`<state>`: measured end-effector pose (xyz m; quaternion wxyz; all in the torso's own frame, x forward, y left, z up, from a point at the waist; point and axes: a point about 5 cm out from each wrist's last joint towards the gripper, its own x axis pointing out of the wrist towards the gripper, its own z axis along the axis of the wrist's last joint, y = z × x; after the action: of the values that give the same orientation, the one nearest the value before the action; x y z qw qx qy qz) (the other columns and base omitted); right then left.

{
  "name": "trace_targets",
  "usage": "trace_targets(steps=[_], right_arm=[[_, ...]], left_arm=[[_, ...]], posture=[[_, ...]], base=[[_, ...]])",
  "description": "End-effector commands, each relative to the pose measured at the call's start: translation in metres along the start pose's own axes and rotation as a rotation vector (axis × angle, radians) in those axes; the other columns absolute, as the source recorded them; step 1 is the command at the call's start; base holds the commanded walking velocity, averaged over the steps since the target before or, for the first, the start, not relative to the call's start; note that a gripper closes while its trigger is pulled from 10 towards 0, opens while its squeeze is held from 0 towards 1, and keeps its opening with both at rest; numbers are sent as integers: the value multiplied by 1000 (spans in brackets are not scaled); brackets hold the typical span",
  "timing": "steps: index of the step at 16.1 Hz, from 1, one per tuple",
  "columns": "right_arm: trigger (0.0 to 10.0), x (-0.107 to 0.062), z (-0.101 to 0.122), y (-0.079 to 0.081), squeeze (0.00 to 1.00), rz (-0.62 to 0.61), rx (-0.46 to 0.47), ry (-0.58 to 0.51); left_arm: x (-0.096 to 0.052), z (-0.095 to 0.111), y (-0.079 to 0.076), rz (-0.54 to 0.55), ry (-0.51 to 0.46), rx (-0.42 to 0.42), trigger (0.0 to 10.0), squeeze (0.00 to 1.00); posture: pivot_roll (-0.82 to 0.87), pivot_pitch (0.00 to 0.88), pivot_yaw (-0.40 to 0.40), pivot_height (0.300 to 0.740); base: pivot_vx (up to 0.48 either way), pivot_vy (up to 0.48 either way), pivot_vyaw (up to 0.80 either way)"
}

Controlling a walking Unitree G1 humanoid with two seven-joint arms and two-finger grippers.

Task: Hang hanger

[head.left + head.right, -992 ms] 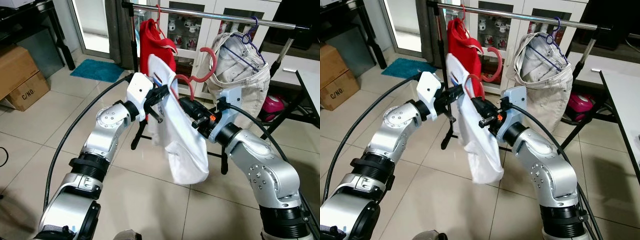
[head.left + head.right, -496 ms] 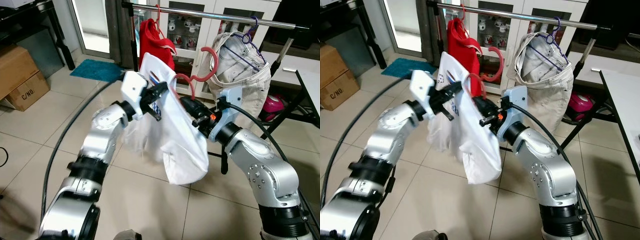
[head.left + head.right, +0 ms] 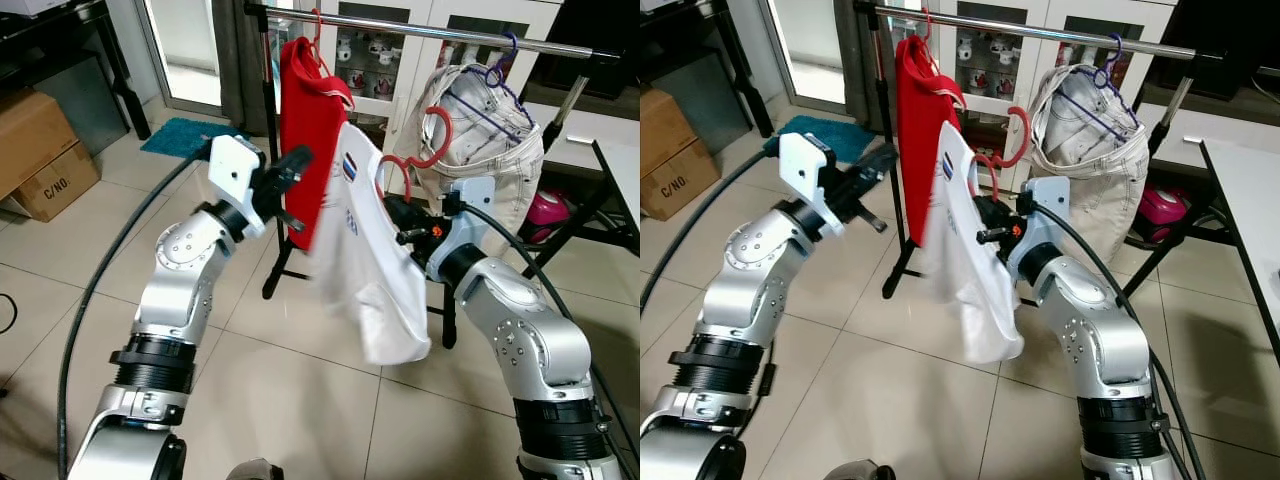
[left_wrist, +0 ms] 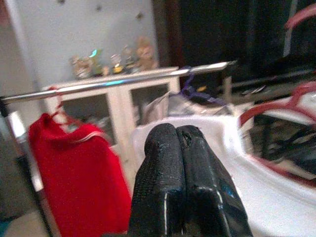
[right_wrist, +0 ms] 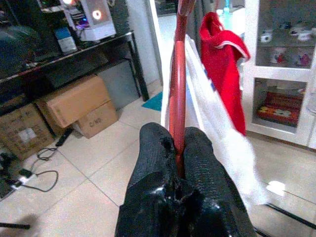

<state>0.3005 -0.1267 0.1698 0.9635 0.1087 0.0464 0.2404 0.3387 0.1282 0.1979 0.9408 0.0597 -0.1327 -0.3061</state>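
The right arm reaches forward and up with its elbow bent, and the right gripper (image 5: 177, 148) pinches the red hanger (image 3: 432, 135) by its lower bar, fingers pressed against the plastic from either side. A white shirt (image 3: 368, 270) drapes from that hanger and hangs down in front of the arm. The hanger's hook stands just below the metal rail (image 3: 440, 32), between a red garment (image 3: 305, 120) already hanging on the rail and beige trousers (image 3: 490, 125) on a purple hanger (image 3: 495, 75); the hook is not on the rail. The left arm is raised with its elbow bent, forearm pointing toward the red garment. The left gripper (image 4: 178, 143) has its fingers pressed together, gripping nothing, just beside the red cloth.
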Motion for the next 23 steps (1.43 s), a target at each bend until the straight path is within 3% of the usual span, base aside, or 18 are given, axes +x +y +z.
trace_targets(steps=[1, 2, 4, 6, 7, 11, 12, 15, 16, 19, 23], right_arm=[[10000, 3, 15, 10, 0, 75, -13, -65], [10000, 2, 14, 17, 0, 129, -11, -63], [10000, 1, 13, 21, 0, 154, 0, -61], [10000, 1, 13, 22, 0, 152, 6, -67], [10000, 1, 13, 22, 0, 151, 5, -71], [10000, -1, 16, 22, 0, 168, -12, -77], [10000, -2, 17, 24, 0, 183, -14, -78], [10000, -3, 16, 27, 0, 202, -21, -71], [10000, -4, 17, 28, 0, 205, -23, -74], [10000, -6, 17, 28, 0, 210, -29, -78], [10000, -9, 18, 31, 0, 225, -29, -87]], left_arm=[[1, -1, 2, 8, 33, 46, 10000, 945], [5, -2, 0, -11, 51, 111, 10000, 1000], [15, 3, -6, -13, 36, 228, 10000, 1000], [20, 5, -14, 4, 3, 216, 10000, 1000], [21, 4, -21, -12, -10, 170, 10000, 1000], [24, -4, -32, 22, 11, 128, 10000, 1000], [24, -6, -34, 37, 11, 114, 10000, 0], [25, -13, -28, 82, 42, 52, 10000, 0], [25, -14, -29, 60, 48, 21, 4784, 0], [26, -22, -35, -29, 91, 44, 0, 0], [29, -17, -40, -71, 50, 35, 0, 0]], posture=[[-109, 0, -2, 740], [-109, 0, -1, 740], [-122, 0, 8, 740], [-134, 0, 16, 740], [-137, 0, 17, 740], [-146, 0, 15, 740], [-150, 0, 8, 740], [-164, 0, 9, 740], [-166, 0, 9, 740], [-174, 0, 13, 740], [-177, 0, 24, 740]], base=[[0, 0, 0], [0, 0, 0], [0, 0, 0], [0, 0, 0], [0, 0, 0], [0, 0, 0], [0, 0, 0], [0, 0, 0], [0, 0, 0], [0, 0, 0], [0, 0, 0]])
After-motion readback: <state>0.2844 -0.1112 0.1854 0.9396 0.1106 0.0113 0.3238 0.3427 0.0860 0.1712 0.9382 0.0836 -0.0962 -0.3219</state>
